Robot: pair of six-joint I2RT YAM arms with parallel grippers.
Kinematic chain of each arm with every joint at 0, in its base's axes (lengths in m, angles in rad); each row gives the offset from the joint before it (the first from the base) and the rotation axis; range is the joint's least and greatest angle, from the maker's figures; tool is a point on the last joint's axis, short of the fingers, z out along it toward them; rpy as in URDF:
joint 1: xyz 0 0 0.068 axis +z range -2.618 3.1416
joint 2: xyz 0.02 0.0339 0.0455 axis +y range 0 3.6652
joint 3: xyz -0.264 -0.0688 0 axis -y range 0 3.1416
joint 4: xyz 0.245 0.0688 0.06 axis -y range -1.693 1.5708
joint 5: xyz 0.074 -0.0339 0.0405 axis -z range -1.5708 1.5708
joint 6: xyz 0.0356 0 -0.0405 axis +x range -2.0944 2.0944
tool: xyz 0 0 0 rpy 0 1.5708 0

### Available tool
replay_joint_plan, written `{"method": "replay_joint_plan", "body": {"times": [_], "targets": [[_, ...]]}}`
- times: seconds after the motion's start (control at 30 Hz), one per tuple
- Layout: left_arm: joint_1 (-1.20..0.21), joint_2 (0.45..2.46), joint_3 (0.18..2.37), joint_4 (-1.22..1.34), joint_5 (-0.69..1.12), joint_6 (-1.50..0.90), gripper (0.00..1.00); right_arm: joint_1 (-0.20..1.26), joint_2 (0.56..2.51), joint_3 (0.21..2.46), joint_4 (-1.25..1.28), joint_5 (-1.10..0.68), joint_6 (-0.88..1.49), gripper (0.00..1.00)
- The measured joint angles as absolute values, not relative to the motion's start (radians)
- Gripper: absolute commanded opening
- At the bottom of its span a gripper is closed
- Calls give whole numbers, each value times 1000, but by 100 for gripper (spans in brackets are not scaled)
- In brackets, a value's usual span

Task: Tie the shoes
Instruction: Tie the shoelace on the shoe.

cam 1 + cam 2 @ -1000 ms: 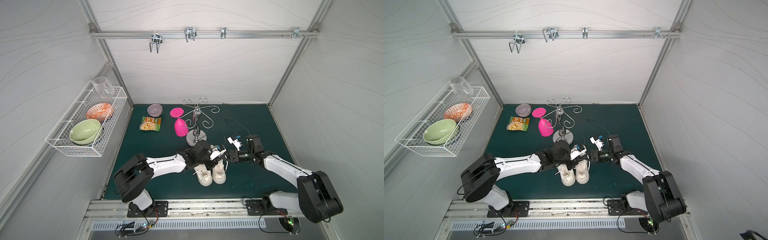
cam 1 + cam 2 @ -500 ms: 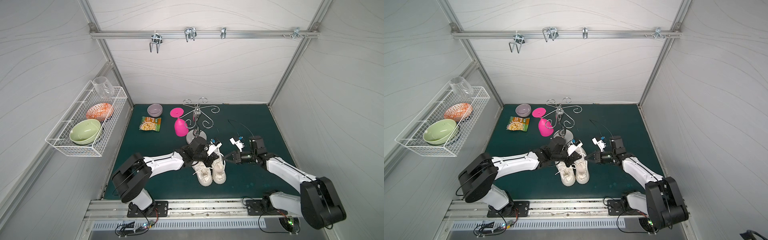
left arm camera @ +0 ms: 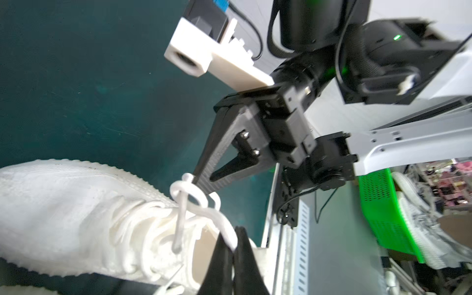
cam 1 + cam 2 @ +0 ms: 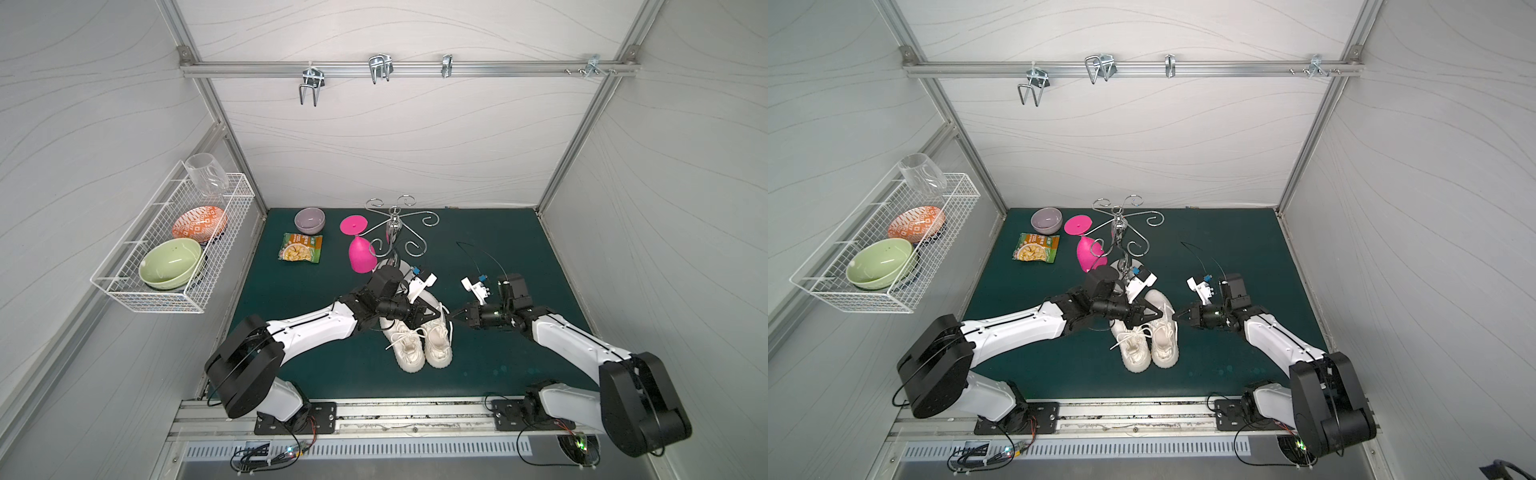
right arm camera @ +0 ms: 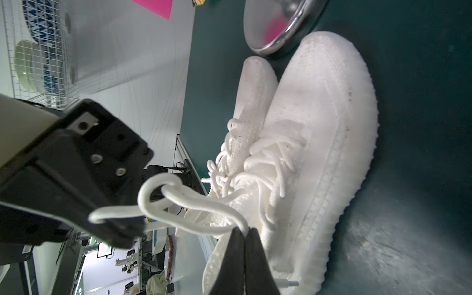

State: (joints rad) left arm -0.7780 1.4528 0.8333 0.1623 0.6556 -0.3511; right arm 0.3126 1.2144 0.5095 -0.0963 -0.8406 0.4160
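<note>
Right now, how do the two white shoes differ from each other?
1. The right shoe has its lace lifted and pinched by the left end effector and the right end effector. Neither holds the left shoe or its laces.
2. The right shoe's lace forms a raised loop, while the left shoe's laces lie slack, one end sticking out sideways.
Shared: both are cream-white knit, side by side, pointing the same way.

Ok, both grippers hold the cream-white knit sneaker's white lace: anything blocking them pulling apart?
Nothing visible. The left gripper and right gripper each pinch a lace strand above the sneaker; bare green mat lies beyond the right one, and the other sneaker sits low under the left arm.
</note>
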Motion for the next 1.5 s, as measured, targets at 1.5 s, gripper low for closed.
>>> {"method": "replay_joint_plan", "body": {"times": [1.5], "targets": [[-471,948,519,-479,538,-592,0,27,1012,420,-405,-426,551,0]]}}
